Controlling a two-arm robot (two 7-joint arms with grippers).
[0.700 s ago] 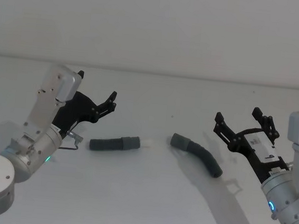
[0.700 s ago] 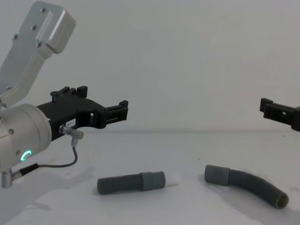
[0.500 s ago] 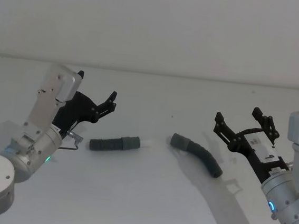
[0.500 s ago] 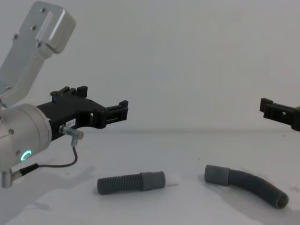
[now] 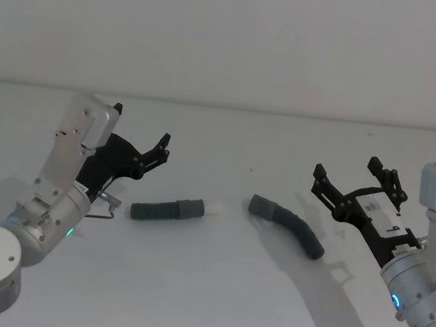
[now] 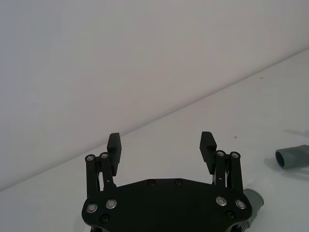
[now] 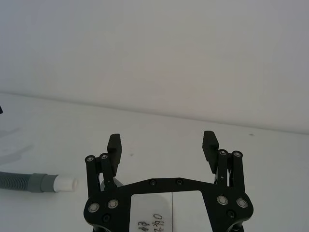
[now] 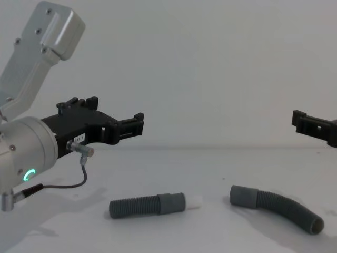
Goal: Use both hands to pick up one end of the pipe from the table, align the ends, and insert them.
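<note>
Left gripper (image 6: 161, 140), right gripper (image 7: 162, 139): jaws spread; latter's white label (image 7: 159, 212) illegible.

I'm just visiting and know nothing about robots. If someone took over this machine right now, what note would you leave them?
Left gripper: open, empty, raised near the straight pipe piece.
Right gripper: open, empty, raised beside the curved pipe piece.
Both pieces lie on the table, white plug tip and sleeve facing, apart.
Done: nothing gripped yet.
Left: grasp, lift, align, insert.

Illegible scrawl, white label (image 7: 186, 212) on right gripper (image 7: 161, 141)
</note>
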